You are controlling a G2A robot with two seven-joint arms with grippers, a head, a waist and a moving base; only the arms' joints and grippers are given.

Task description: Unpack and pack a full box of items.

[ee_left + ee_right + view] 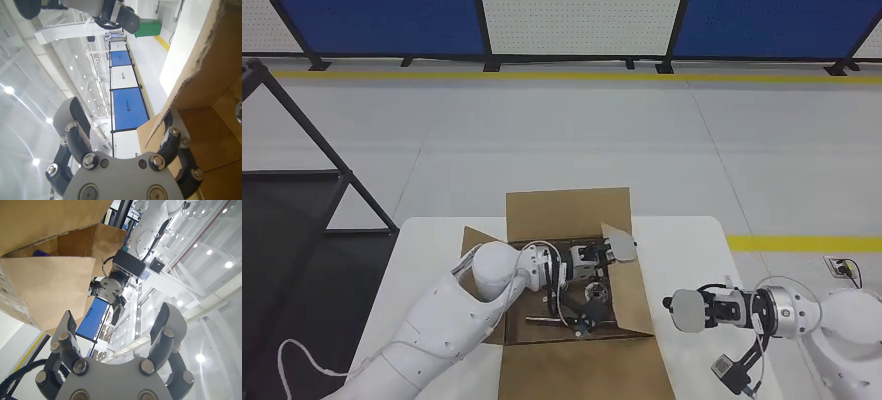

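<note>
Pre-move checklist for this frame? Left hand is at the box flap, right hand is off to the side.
1. Left hand open: ok, fingers are spread.
2. Flap edge between those fingers: ok, one finger on either side, not yet clamped.
3. Fingers touching the flap: cannot tell.
4. Right hand open and empty: ok.
5. Right hand apart from the box: ok, it sits over the table beside it.
6. Items in the box: ok, several are there; which ones, cannot tell.
</note>
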